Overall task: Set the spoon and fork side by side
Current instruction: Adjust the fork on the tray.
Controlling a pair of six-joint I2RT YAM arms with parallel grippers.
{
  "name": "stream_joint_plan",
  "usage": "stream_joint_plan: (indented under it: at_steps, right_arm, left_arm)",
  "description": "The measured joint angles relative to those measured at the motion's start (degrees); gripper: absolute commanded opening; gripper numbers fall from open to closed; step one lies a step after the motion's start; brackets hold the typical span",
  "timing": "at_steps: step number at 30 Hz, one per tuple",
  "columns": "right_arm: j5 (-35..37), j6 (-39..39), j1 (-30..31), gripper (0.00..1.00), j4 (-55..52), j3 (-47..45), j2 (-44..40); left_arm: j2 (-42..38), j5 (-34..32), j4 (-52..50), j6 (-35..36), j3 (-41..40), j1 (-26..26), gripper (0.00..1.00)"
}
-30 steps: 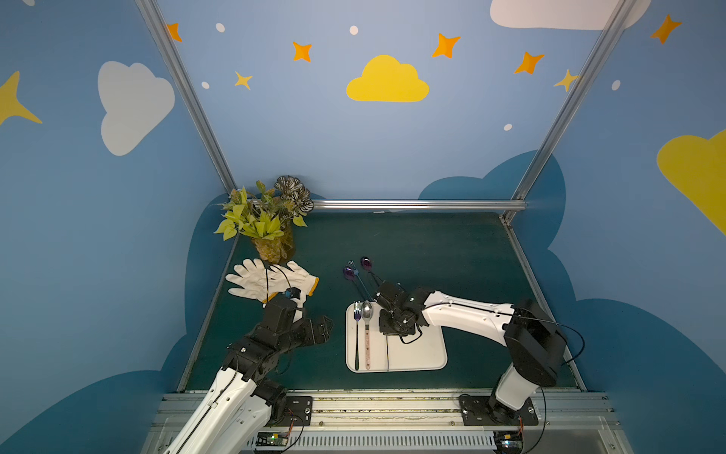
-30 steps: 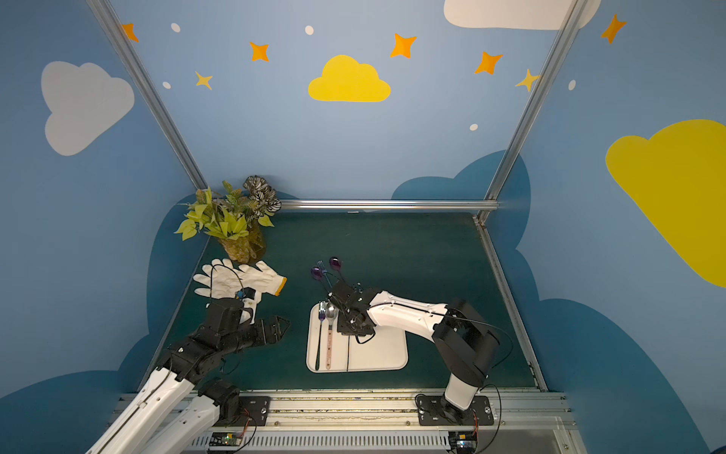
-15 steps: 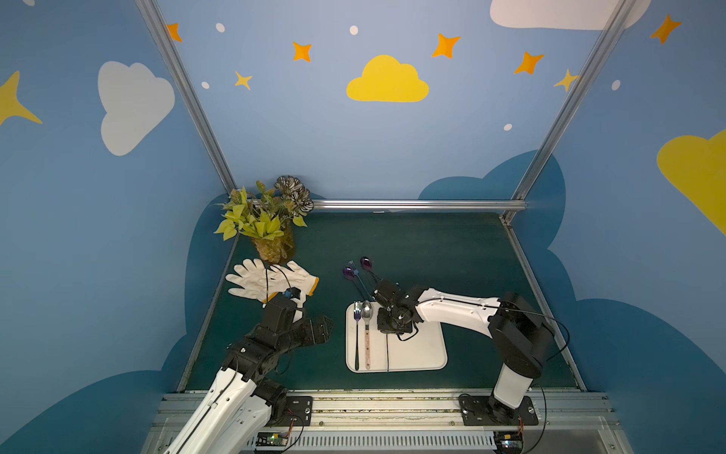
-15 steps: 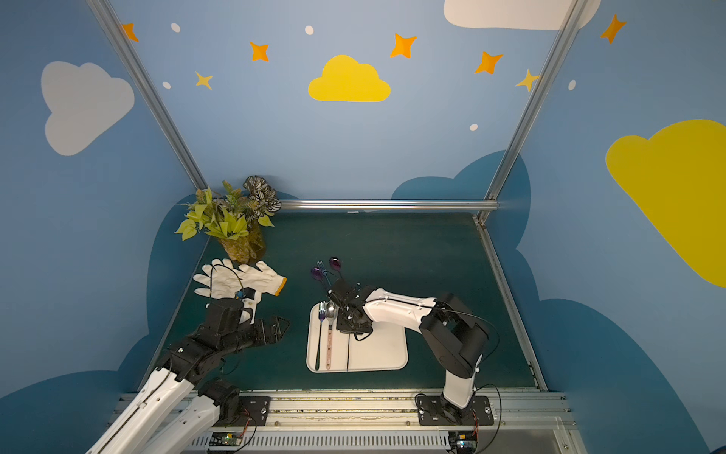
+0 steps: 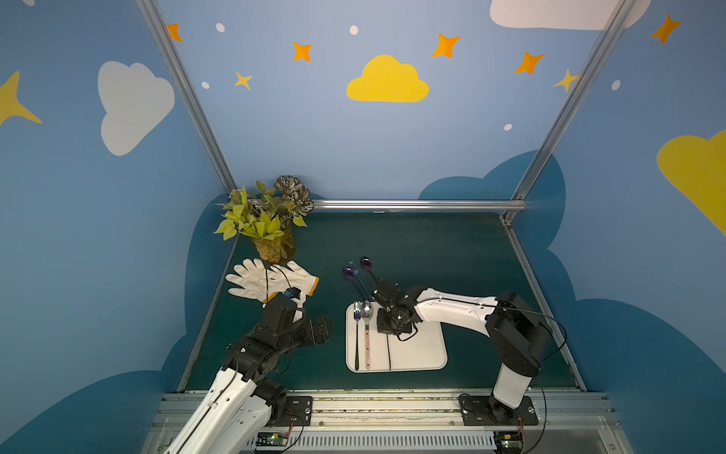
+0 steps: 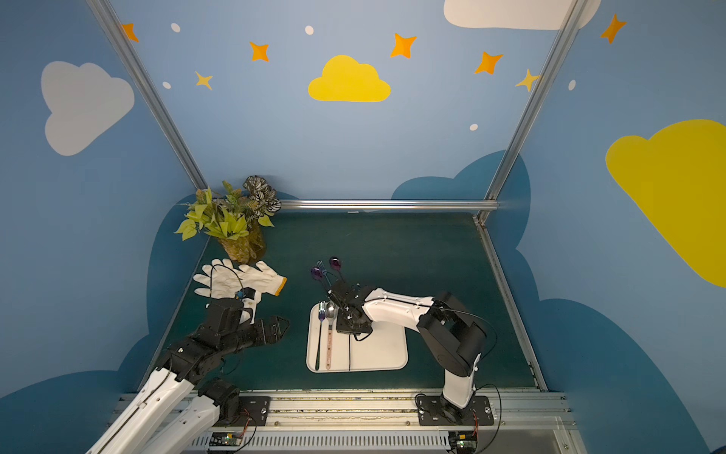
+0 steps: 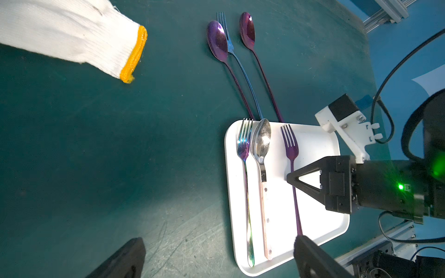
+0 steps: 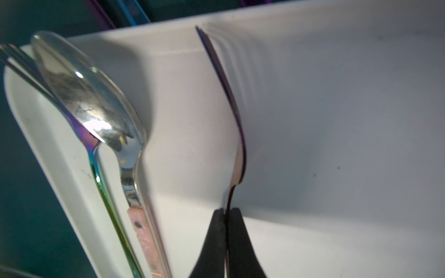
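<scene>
Tightly pinched in right claw [image 8: 225, 213], purple fork [image 7: 289, 144] — slim, glossy

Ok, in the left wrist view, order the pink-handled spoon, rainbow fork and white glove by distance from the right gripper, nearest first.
From the right gripper, shut on the purple fork:
1. Pink-handled spoon, on the tray.
2. Rainbow fork, just beyond the spoon, by the tray's rim.
3. White glove, off the tray.
</scene>
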Motion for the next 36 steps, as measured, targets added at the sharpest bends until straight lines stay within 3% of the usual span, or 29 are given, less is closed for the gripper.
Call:
stream_joint_plan:
  at_steps: [8, 16, 36]
  right_arm:
    - [-5.68, 1.42, -3.13, 0.00, 16.59, -12.48, -8.76]
    - [-13.64, 2.25, -3.48, 0.00, 28.79, -13.66, -7.89]
    - [-20.24, 2.36, -6.51, 0.00, 31.61, -17.35, -5.14]
  left_arm:
    - [-0.02, 0.00, 0.00, -0.02, 0.00, -0.04, 1.00]
    - [0.04, 0.00, 0.00, 0.00, 0.00, -0.11, 1.00]
    - [0.55, -0.02, 0.00, 0.00, 0.00, -0.11, 1.00]
